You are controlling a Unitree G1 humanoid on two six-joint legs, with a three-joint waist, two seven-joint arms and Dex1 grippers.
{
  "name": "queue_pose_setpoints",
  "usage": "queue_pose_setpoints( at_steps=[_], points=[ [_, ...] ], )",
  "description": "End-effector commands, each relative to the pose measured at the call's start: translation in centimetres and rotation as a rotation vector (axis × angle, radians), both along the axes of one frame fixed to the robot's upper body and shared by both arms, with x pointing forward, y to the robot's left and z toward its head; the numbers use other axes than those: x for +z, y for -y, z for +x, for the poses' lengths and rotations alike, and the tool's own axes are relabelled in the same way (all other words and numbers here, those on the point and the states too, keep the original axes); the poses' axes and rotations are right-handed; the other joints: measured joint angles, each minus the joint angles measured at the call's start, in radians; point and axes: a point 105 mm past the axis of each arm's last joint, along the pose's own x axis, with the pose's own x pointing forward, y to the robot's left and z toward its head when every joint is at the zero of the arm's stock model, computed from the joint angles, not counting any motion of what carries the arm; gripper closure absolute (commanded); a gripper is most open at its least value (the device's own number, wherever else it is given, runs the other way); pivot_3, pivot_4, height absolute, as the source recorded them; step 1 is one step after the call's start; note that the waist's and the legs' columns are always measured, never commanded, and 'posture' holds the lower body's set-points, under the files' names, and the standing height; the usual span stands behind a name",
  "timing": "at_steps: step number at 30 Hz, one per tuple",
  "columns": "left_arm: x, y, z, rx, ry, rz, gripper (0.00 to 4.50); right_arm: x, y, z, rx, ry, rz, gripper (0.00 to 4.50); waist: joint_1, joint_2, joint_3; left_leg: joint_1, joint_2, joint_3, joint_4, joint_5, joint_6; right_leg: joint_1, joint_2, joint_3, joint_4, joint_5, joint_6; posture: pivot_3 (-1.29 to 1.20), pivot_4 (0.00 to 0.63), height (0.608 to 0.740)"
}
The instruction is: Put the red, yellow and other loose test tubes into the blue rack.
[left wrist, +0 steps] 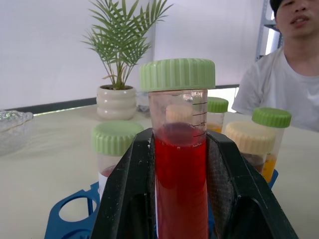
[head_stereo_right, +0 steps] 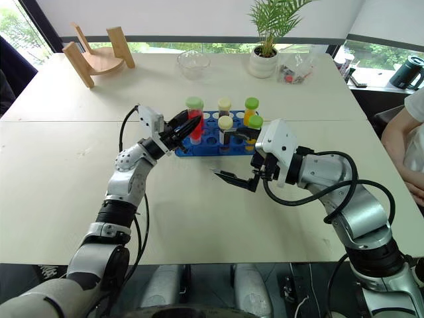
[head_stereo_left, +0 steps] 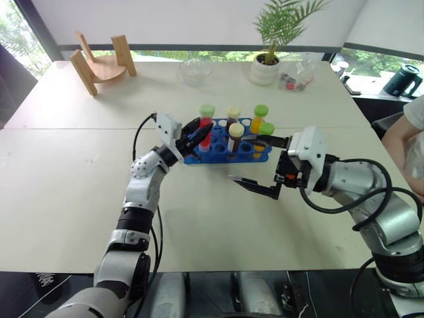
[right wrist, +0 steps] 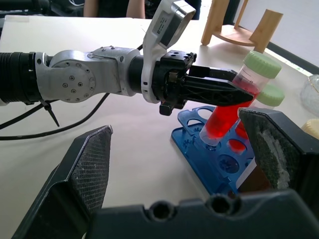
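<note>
My left hand (head_stereo_left: 197, 137) is clamped on the red tube (right wrist: 227, 107), upright over the blue rack (head_stereo_left: 258, 154); next drop it in a hole. Right hand (head_stereo_left: 260, 165) is wide open, idle.

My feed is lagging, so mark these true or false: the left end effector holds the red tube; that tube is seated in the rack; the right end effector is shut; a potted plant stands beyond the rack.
1. The left end effector grips the red test tube. True.
2. That tube is fully seated in the blue rack. False: it is held upright, its bottom at a rack hole.
3. The right end effector is shut. False: its fingers are spread wide, holding nothing.
4. A potted plant stands beyond the rack. True.
</note>
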Motion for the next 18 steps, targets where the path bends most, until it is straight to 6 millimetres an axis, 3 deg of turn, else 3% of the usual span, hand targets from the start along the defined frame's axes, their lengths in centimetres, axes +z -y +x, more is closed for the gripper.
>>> queue_pose_setpoints(
  at_steps=[1,10,17,18],
  points=[
    [0.9,0.4,0.0,-0.010,0.051,-0.006,3.68,0.9,-0.3,-0.6,0.011,0.043,0.007,0.00,-0.001,0.000,0.000,0.000,0.000,0.000,0.000,0.000,0.000,0.000,0.000,0.000,0.000,0.000,0.000,0.00,0.150,0.740],
    [0.0,0.8,0.1,-0.017,0.052,0.041,3.68,0.9,-0.2,-0.8,0.003,0.043,0.006,0.00,0.000,0.000,0.000,0.000,0.000,0.000,0.000,0.000,0.000,0.000,0.000,0.000,0.000,0.000,0.000,0.00,0.150,0.740],
    [-1.5,0.4,-0.5,-0.044,0.037,0.129,0.27,0.7,0.0,-0.7,-0.006,0.032,0.002,0.00,0.000,0.000,0.000,0.000,0.000,0.000,-0.001,0.000,0.000,0.000,0.001,0.000,0.000,0.000,0.000,0.00,0.150,0.740],
    [-1.3,-0.4,-0.7,-0.022,0.043,0.145,0.01,0.5,0.1,-0.7,-0.013,0.026,-0.002,0.00,-0.002,0.000,0.000,0.000,0.000,0.000,-0.001,0.000,0.000,0.000,0.000,0.000,0.000,0.000,0.000,0.00,0.150,0.740]
  ],
)
